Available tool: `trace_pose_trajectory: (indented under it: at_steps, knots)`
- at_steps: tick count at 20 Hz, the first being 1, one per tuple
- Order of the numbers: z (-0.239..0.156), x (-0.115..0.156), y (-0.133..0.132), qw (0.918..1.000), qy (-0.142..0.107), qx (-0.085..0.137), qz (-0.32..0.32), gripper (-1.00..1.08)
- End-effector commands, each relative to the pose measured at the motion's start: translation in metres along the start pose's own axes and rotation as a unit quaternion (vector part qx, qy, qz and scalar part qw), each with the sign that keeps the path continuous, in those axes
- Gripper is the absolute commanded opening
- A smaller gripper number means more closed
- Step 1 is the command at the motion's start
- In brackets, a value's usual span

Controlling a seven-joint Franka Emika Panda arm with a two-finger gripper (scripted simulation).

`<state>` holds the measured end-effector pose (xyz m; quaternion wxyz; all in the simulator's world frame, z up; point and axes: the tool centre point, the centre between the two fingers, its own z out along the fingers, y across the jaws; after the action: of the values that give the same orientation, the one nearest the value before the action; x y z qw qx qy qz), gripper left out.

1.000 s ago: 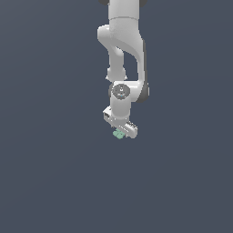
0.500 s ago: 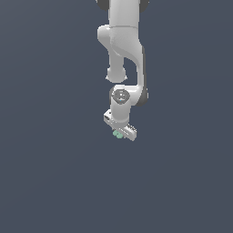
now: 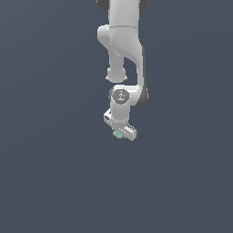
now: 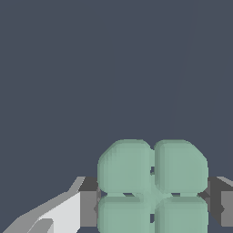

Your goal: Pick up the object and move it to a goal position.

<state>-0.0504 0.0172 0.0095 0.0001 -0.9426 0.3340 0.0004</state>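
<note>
Dark slate-blue ground fills both views, with no goal marker visible. Beneath the arm, the gripper (image 3: 121,132) has its fingers (image 4: 89,208) clamped on either side of the mint clover-like object (image 4: 152,186). Judging by this, the grasp has only just closed; next comes steady transport without slackening.

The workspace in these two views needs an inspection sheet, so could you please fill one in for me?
Surface: plain dark grey-blue ground, no marks seen.
Job's things: pale mint-green lobed piece, four rounded lobes, sitting between the tool's fingers; in the exterior view it shows as a small green spot at the tool's tip.
Clutter: nothing seen.
Grippers: tool on the white arm, dark finger pads flanking the piece on both sides, shut on it.
Cables: nothing seen.
Surroundings: nothing seen; no goal marker visible.
</note>
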Motion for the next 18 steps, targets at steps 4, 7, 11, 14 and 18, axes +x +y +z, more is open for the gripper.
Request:
trace_pose_trajectory:
  at_steps: [4,7,11,14,18]
  knots:
    - [-0.007,0.004,0.0,1.0,0.0,0.0,0.0,-1.0]
    - [-0.017,0.01,0.001,1.0,0.0,0.0,0.0,-1.0]
    - [-0.038,0.021,0.001,1.0,0.0,0.0,0.0,-1.0]
    - [-0.059,0.033,0.002,1.0,0.0,0.0,0.0,-1.0]
    - [-0.092,0.052,0.004,1.0,0.0,0.0,0.0,-1.0]
